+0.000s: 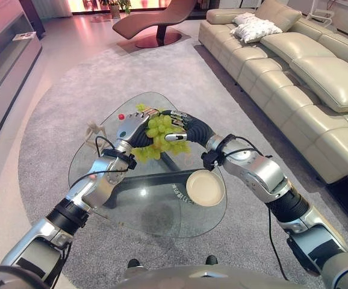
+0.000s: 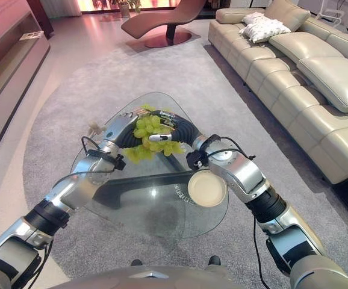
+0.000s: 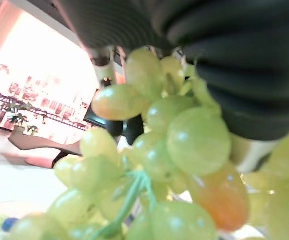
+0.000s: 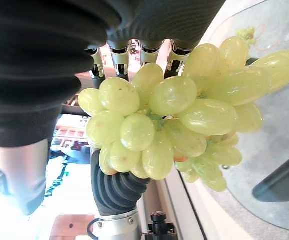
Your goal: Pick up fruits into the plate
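Note:
A bunch of green grapes (image 1: pixel 157 130) hangs above the far part of the glass table (image 1: pixel 144 208), held by my left hand. My left hand (image 1: pixel 130 126) grips it from the left, fingers curled over its top. My right hand (image 1: pixel 189 125) reaches open around it from the right, thumb across the front. The right wrist view has the grapes (image 4: pixel 169 115) under the right hand's fingers (image 4: pixel 122 55). In the left wrist view the grapes (image 3: pixel 184 135) sit right against the dark cover. A cream plate (image 1: pixel 205 187) lies bare on the table's near right, below my right forearm.
A small red fruit (image 1: pixel 121 116) and a small green sprig (image 1: pixel 141 107) lie on the table's far edge; a pale beige object (image 1: pixel 93 130) sits at its left edge. A beige sofa (image 1: pixel 294 72) runs along the right. Grey carpet (image 1: pixel 71 96) surrounds the table.

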